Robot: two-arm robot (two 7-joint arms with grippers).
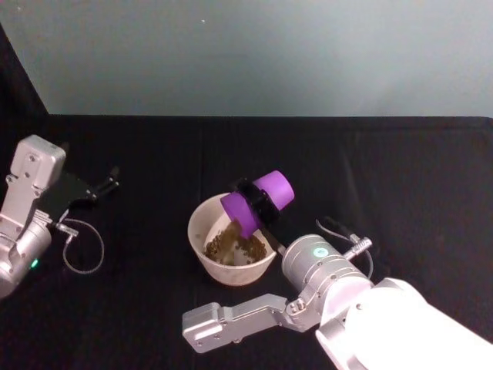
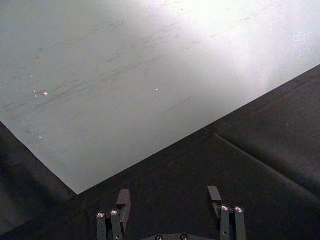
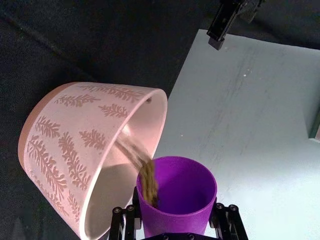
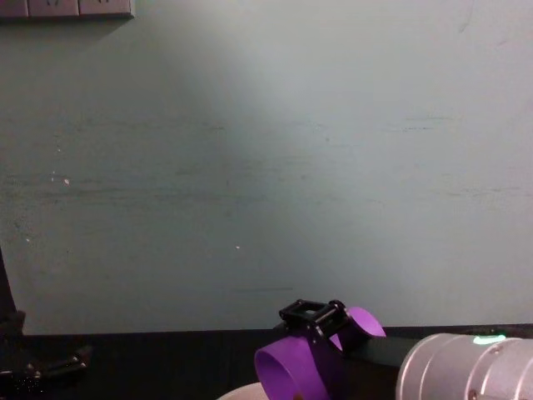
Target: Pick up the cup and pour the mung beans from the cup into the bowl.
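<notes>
Cup (image 1: 258,202) (image 3: 177,195) (image 4: 304,371): tipped steeply, held above the bowl's far-right rim, mouth angled down into the bowl.

Mung beans (image 1: 235,248) (image 3: 147,181): a thin brownish stream runs from the cup's lip into the bowl. A heap of them lies on the bowl's floor.

Bowl (image 1: 192,231) (image 3: 65,140): upright on the black table cloth (image 1: 385,169). It is pinkish outside with a leaf pattern and pale inside.

Right gripper (image 1: 256,199) (image 3: 175,227) (image 4: 316,317): over the bowl's right edge, pinching the cup's body with one finger on either side.

Left gripper (image 1: 106,183) (image 2: 170,197): well apart from the bowl, to its left, low over the cloth. Its fingers are spread with nothing between them.
</notes>
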